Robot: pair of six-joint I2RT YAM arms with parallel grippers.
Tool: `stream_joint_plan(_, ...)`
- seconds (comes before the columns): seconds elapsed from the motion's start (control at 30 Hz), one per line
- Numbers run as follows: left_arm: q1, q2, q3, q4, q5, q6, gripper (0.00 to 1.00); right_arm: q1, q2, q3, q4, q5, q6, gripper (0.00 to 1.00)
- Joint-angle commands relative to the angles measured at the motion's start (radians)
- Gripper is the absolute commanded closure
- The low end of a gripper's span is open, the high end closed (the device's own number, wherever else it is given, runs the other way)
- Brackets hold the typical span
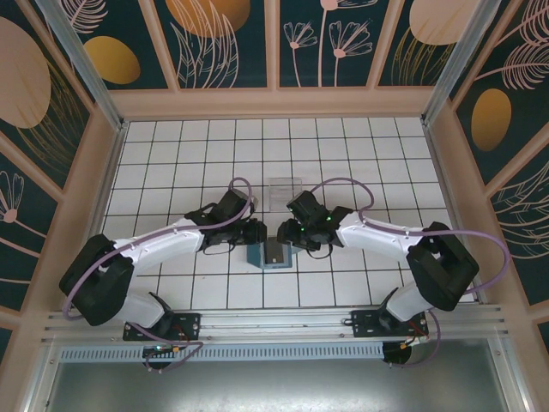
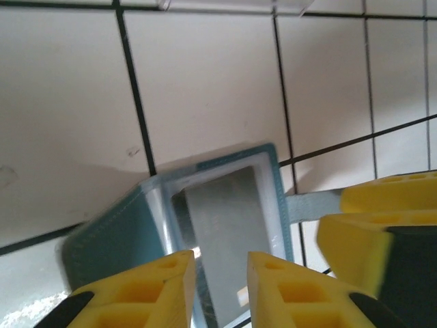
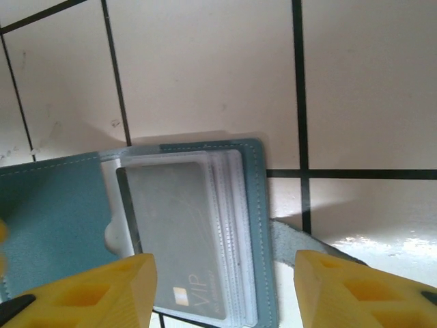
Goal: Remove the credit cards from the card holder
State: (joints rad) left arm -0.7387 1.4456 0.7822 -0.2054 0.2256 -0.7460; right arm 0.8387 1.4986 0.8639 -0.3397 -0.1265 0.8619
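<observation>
The card holder (image 1: 260, 257) lies open on the white tiles between both arms, its teal cover (image 3: 54, 212) spread to the left. A grey credit card (image 3: 177, 232) marked VIP sits in the top clear sleeve, with more sleeves stacked under it. My right gripper (image 3: 225, 287) hangs open just above, its yellow fingers wide on either side of the sleeves. My left gripper (image 2: 222, 273) hovers over the same grey card (image 2: 229, 232) with a narrow gap between its fingers and nothing in them. The right gripper's fingers (image 2: 382, 225) show beside the card holder (image 2: 109, 239).
A clear plastic box (image 1: 281, 190) stands about one tile behind the two grippers; its edge (image 2: 225, 5) shows at the top of the left wrist view. The holder's grey strap (image 3: 293, 239) sticks out to the right. Dark teal walls (image 1: 274, 103) with peach frames enclose the tiled floor.
</observation>
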Motion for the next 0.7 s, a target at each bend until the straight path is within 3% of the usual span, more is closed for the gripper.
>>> stream_joint_plan(0.0, -0.001, 0.0, -0.037, 0.05, 0.015, -0.027, 0.74, 0.001, -0.01, 0.035, 0.016, -0.031, -0.017, 0.46)
stream_joint_plan(0.67, 0.0, -0.008, -0.225, 0.263, 0.032, -0.131, 0.77, 0.001, 0.165, 0.069, -0.013, -0.054, -0.084, 0.51)
